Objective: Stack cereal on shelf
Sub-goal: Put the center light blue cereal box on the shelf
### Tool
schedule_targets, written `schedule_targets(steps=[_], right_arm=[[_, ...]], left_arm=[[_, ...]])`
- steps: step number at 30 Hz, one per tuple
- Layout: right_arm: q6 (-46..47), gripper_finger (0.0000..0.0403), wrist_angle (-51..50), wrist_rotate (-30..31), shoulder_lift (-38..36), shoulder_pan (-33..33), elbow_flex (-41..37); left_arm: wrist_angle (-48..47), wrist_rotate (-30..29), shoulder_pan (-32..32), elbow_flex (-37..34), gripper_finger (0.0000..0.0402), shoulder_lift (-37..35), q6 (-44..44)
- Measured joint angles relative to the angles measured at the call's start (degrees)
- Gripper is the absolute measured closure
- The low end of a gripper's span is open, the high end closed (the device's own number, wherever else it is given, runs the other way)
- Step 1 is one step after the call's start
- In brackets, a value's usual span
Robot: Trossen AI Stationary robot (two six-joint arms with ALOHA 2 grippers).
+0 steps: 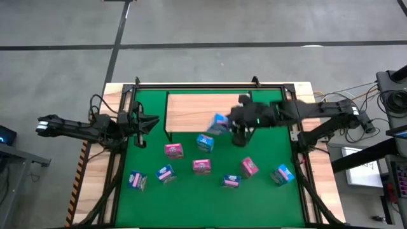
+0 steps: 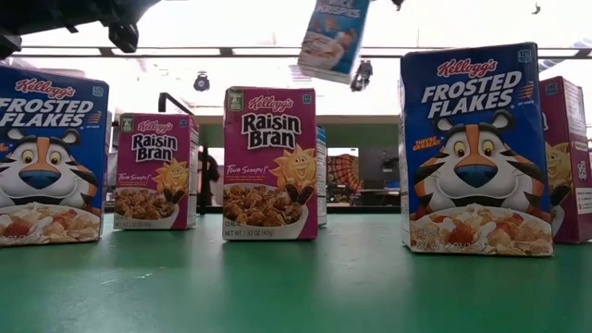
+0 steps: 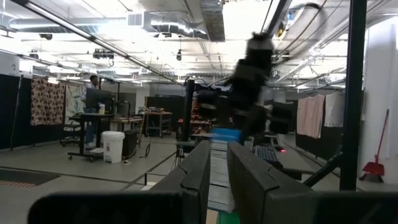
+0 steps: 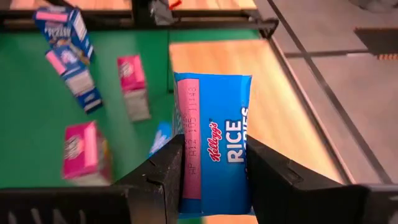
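The right gripper [image 1: 224, 125] is clamped on a light blue Rice Krispies box [image 4: 214, 149], its two fingers [image 4: 163, 171] pressing the box's sides, and holds it in the air over the front edge of the shelf [image 1: 197, 108]. From the low view the same box [image 2: 333, 37] hangs tilted, well clear of the green mat [image 1: 191, 191]. The shelf lies flat at the back of the mat, bare wood showing inside its thin black frame. The other cereal boxes stand on the mat in front of the shelf: a light blue one [image 1: 205, 142] nearest it, pink ones [image 1: 173, 151] [image 1: 202, 166] [image 1: 249, 167] in the middle, blue ones (some dark, some lighter) toward the front [image 1: 137, 181] [image 1: 166, 173] [image 1: 231, 182] [image 1: 282, 174]. Seen level, two pink Raisin Bran boxes [image 2: 269, 164] stand upright between dark blue Frosted Flakes boxes [image 2: 474, 148]. The left gripper [image 1: 147, 123] waits at the mat's left edge, well apart from the boxes, its fingers [image 3: 193, 177] drawn narrow with only a slim gap between them and nothing held.
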Motion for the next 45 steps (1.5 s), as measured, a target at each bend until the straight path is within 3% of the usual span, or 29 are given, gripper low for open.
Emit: schedule_targets(steps=[6, 11, 23, 30, 39, 45], right_arm=[[-8.2, 0.0268, 8.0, -13.3, 1.6, -11.5, 0.0], [-14.5, 0.0268, 13.0, -18.4, 5.7, -17.0, 0.4], [-18.5, 0.0268, 13.3, -18.5, 17.6, -20.3, 9.7], [-19.0, 0.0268, 10.4, -18.6, 25.1, -20.3, 19.6], [-20.8, 0.0267, 2.6, -19.9, 33.8, -20.3, 32.1], [-20.8, 0.0231, -0.9, -19.9, 36.9, -20.3, 36.6]], left_arm=[[0.0, -0.4, 0.0, 0.0, 0.0364, 0.0, 0.0], [-0.4, -4.8, 0.0, 0.0, 0.0364, 0.0, 1.0], [3.5, -9.6, 0.0, 0.0, 0.0364, -1.8, 13.0], [3.5, -16.8, 0.0, 0.0, 0.0364, -3.1, 20.6], [3.6, -17.1, 0.0, 0.0, 0.0364, -6.1, 27.5], [3.7, -17.1, 0.0, 0.0, 0.0364, -8.4, 31.3]])
